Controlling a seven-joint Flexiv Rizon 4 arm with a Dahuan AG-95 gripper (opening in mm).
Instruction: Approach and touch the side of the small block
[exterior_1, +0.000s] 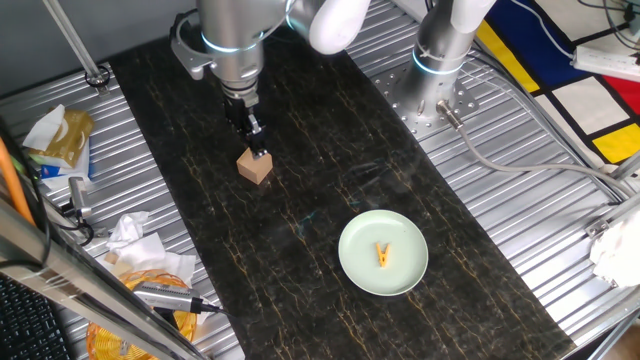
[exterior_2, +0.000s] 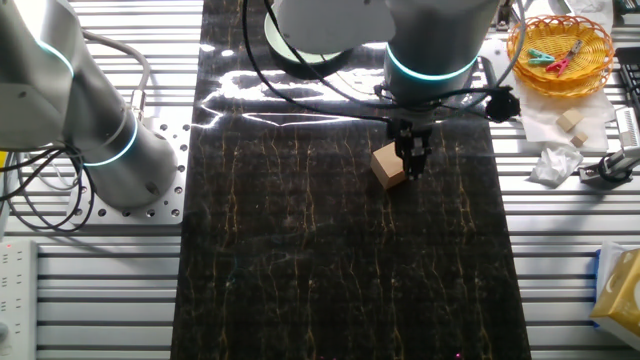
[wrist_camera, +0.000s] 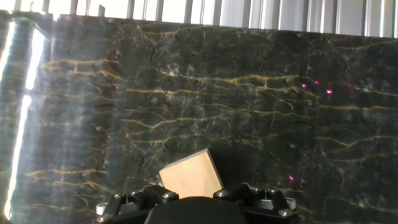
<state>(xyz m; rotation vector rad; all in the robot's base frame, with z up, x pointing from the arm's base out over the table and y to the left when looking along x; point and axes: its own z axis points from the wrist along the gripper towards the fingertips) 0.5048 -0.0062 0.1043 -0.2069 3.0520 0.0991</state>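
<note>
- The block (exterior_1: 255, 167) sits on the dark mat (exterior_1: 400, 200) toward the robot-base end of the worktop, well apart from the plate (exterior_1: 383, 252) nearer the opposite end.
- The gripper (exterior_1: 258, 147) is low at the block's side; its fingers look closed together and hold nothing.
- Step, as I judge it: final approach, no contact yet.
- Next: down beside the block, then a slow sideways nudge, without pushing the block.

your dark marbled mat (exterior_1: 330, 150) carries the block (exterior_1: 255, 167) near its centre and a green plate (exterior_1: 383, 254) at five o'clock from it, well apart.
</note>
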